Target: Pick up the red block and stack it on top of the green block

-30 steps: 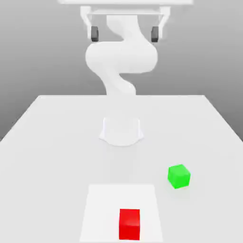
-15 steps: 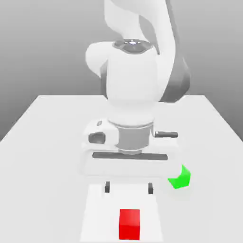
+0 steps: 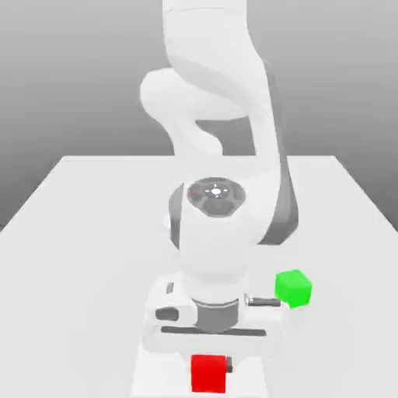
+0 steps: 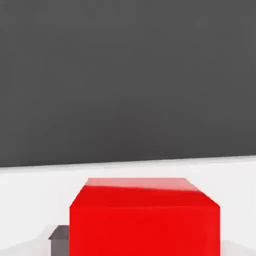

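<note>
One white arm dominates the exterior view, folded forward and down over the white table, wrist end pointing at the near edge. Its hand sits low, just above the lighter square patch on the tabletop.

Gripper is down at the red block. A dark finger sits tight against the block's side on the exterior view's right; the other side is hidden behind the block. Jaws look clenched on the red block, which is still resting on the patch, not lifted. In the hand view the red block sits right up close, upright, top face visible, with a dark grey finger pad against one lower side of it.

Green block sits on the bare table, off the patch, on the exterior view's right of the hand and farther back than the red one. It's near the hand's side knob but not touching it, and apart from the red block. Slightly rotated relative to the table edges. Both cubes look about the same size.
</note>
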Tool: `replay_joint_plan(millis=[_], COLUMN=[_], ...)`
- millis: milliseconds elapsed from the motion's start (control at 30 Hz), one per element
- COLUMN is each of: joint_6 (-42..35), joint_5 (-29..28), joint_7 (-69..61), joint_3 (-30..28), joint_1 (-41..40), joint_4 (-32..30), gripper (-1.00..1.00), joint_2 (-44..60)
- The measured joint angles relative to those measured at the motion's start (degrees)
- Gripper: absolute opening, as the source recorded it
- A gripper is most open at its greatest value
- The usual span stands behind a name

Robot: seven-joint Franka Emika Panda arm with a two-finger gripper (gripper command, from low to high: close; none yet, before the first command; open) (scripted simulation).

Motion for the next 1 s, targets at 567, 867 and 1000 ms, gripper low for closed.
replay_joint_plan(millis=[567, 867, 1000], joint_6=[-7.53, 2.76, 7.7], joint_5=[12.76, 5.41, 0.95], joint_7=[-12.07, -7.59, -4.52], joint_3=[12.89, 16.17, 15.15], joint_1=[17.68, 16.12, 15.43], joint_4=[-22.97, -25.87, -25.86], gripper=[-1.0, -1.0, 1.0], joint_2=[-30.99, -23.31, -18.15])
